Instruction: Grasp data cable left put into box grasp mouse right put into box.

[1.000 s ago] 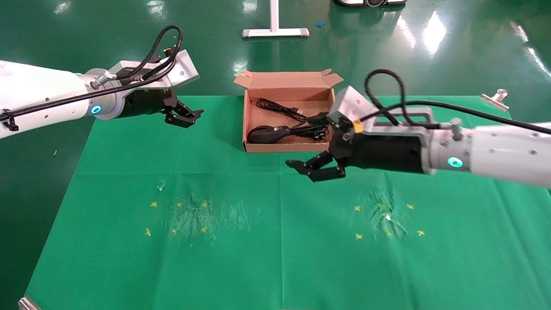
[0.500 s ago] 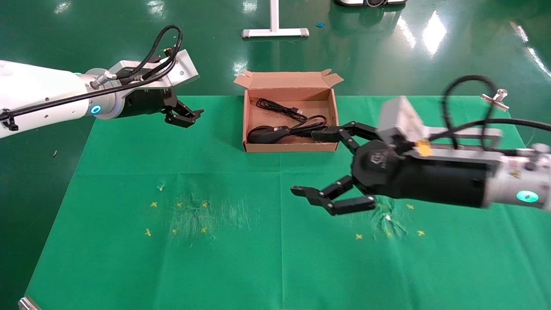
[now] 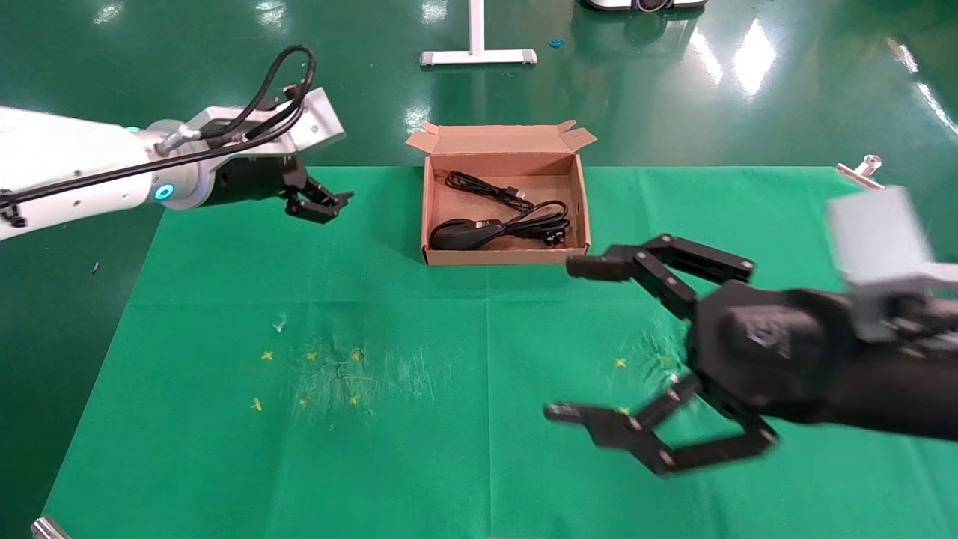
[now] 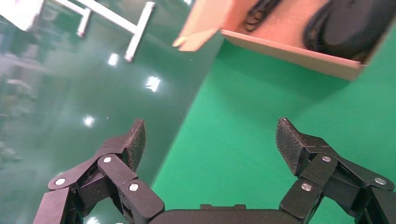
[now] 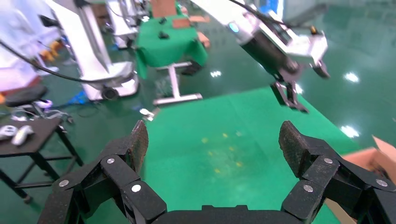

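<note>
Both open-clawed: left gripper (image 3: 318, 203) hovers at the green cloth's (image 3: 224, 449) far-left edge, right gripper (image 3: 591, 340) mid-right. In the brown cardboard box (image 3: 427, 224), the limp black coiled data cable (image 3: 486, 189) and apparently light mouse (image 3: 460, 234) suit bundle grasps.

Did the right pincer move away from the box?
Yes. The right pincer pulled back from the box toward the robot, open and empty.

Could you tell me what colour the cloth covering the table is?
Green cloth, with small yellow cross marks; clearest in the head view.
</note>
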`<state>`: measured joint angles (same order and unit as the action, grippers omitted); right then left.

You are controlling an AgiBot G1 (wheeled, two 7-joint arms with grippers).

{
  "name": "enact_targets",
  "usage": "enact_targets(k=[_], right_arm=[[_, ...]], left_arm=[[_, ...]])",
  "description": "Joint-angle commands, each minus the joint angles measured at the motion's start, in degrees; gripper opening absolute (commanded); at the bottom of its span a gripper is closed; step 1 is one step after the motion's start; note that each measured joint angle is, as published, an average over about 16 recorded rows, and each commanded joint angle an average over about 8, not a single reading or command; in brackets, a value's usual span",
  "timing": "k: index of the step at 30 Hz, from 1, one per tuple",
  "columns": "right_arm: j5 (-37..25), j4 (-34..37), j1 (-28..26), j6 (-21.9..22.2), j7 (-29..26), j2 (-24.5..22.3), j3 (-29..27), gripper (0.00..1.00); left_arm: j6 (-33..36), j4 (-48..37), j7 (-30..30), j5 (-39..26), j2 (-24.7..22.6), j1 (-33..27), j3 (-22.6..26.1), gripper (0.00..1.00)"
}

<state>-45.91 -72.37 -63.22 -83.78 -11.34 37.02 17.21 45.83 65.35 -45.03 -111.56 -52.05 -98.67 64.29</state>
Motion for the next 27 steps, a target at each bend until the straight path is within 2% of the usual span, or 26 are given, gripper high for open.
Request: enact_targets(k=[1,27], right_arm=[[2.7,-0.8,1.1,-1.3,0.4,-1.3,-0.8,1.00],[4.1,-1.1,1.6,-1.9,0.7,-2.0,-1.1,1.00]], left_arm=[[0.8,0.1,0.7,1.3,0.3,0.7,-0.9,1.00],[19.1,3.9,16.4,33.3,8.1,17.8,-23.1,1.00]])
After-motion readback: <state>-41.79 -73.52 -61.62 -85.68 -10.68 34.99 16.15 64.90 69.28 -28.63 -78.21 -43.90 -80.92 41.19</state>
